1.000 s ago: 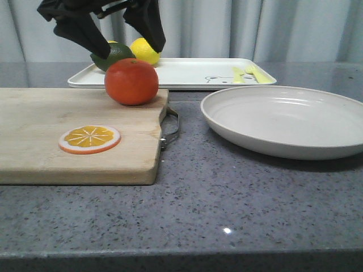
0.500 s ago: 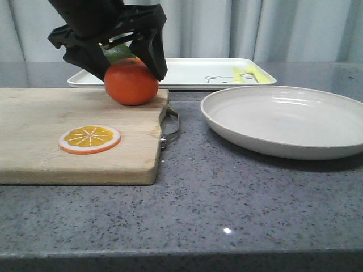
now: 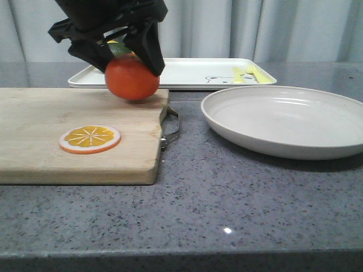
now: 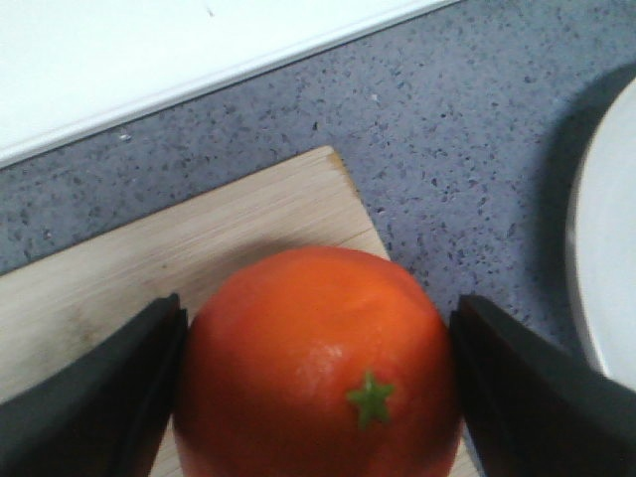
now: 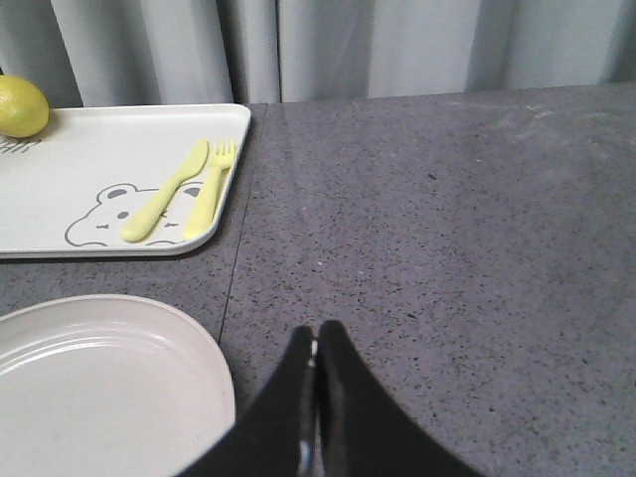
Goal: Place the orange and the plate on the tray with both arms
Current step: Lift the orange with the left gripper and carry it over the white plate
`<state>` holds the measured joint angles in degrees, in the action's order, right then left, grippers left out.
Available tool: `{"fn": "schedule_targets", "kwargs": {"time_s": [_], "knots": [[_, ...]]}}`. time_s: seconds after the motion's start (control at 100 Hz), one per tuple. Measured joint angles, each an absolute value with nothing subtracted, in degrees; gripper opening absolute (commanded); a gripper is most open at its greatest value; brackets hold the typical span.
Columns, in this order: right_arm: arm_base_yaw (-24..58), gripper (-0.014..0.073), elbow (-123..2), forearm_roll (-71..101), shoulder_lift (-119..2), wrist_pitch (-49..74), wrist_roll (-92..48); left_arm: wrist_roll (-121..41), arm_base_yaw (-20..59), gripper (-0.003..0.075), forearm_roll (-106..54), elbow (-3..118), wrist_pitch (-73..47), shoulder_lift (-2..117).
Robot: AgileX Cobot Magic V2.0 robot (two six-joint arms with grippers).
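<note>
My left gripper point(image 3: 129, 62) is shut on the orange point(image 3: 132, 79), holding it just above the far right corner of the wooden cutting board point(image 3: 39, 130). In the left wrist view the orange point(image 4: 313, 368) sits between both fingers, green stem up. The off-white plate point(image 3: 283, 119) lies on the counter at the right. The white tray point(image 3: 187, 72) with a bear drawing lies behind, also in the right wrist view point(image 5: 109, 179). My right gripper point(image 5: 318, 338) is shut and empty over the bare counter beside the plate point(image 5: 99, 378); it is out of the front view.
An orange slice point(image 3: 90, 139) lies on the board. A lemon point(image 5: 22, 106) and yellow fork and spoon point(image 5: 184, 189) lie on the tray. A green fruit point(image 3: 120, 49) shows behind the left gripper. The board's metal handle point(image 3: 172, 127) points toward the plate.
My left gripper came down around the orange, shut on it, and now lifts it slightly off the board. The plate has not moved.
</note>
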<state>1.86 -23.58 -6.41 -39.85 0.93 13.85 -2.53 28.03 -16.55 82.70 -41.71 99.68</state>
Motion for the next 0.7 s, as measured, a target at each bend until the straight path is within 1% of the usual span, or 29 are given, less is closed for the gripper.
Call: {"fn": "schedule_targets", "kwargs": {"time_s": [0.19, 0.36, 0.49, 0.7], "knots": [[1.9, -0.0059, -23.6, -6.4, -39.8, 0.9, 13.8, -2.5, 33.1, 0.0347, -16.4, 87.1, -42.6, 99.7], [1.9, -0.0059, -23.6, -6.4, -39.8, 0.9, 13.8, -2.5, 39.1, 0.0347, -16.5, 88.2, -40.0, 99.9], [1.9, -0.0059, -23.6, -6.4, -39.8, 0.9, 13.8, -2.5, 42.7, 0.0347, -16.7, 88.4, -37.6, 101.5], [1.9, -0.0059, -23.6, -6.4, -39.8, 0.9, 13.8, -2.5, 46.8, 0.0347, -16.7, 89.4, -37.2, 105.6]]}}
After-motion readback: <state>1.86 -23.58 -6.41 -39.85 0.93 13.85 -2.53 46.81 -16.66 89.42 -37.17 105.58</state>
